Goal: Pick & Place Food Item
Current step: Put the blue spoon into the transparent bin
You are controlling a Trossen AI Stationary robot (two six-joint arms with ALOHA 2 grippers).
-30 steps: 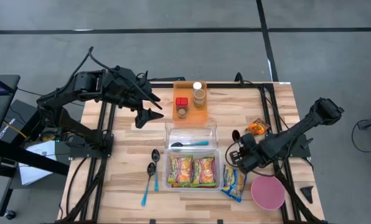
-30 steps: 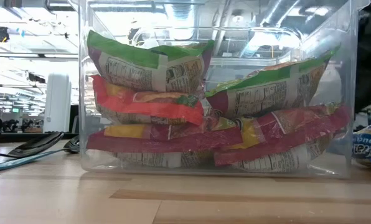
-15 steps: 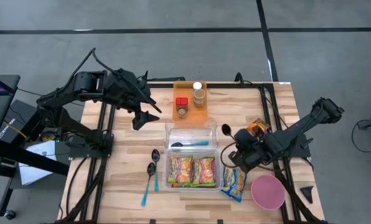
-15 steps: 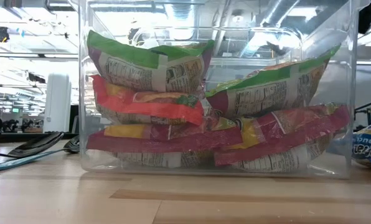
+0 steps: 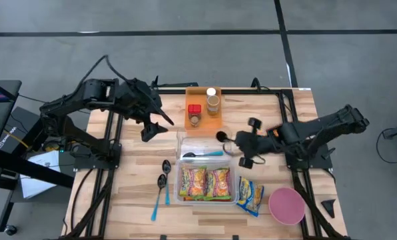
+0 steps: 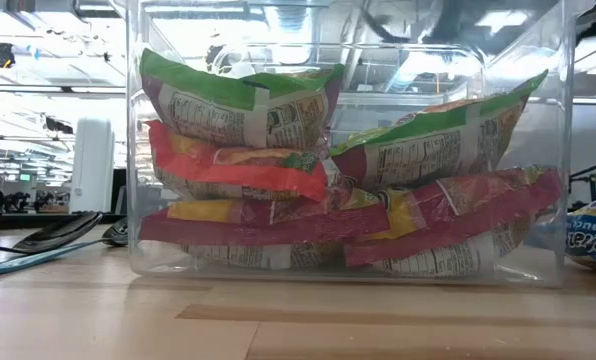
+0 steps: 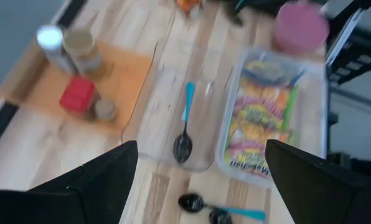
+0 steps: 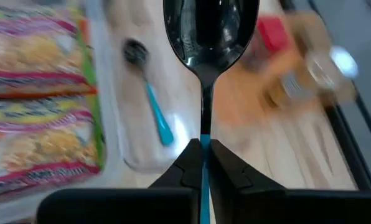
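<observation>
- We find the right gripper (image 5: 240, 148) above the tabletop's middle, just off the right edge of the clear tray (image 5: 226, 143), its fingers pinched on the blue handle of a black spoon (image 8: 205, 37).
- In the high view, the held spoon's bowl (image 5: 220, 136) sits over the clear tray's right rim.
- A second spoon (image 5: 202, 154) lies inside the clear tray.
- We see the left gripper (image 5: 157, 125) above the tabletop's left edge, toward the far side; its fingers (image 7: 101, 177) are spread, holding nothing.
- The clear container (image 5: 181, 194) near the front edge holds the snack packets (image 5: 206, 183).
- Another snack packet (image 5: 250, 195) lies on the tabletop between that container and the pink bowl (image 5: 286, 205).
- Two more spoons (image 5: 165, 177) lie left of the container.
- The orange tray (image 5: 197, 95) with jars sits at the far edge.
</observation>
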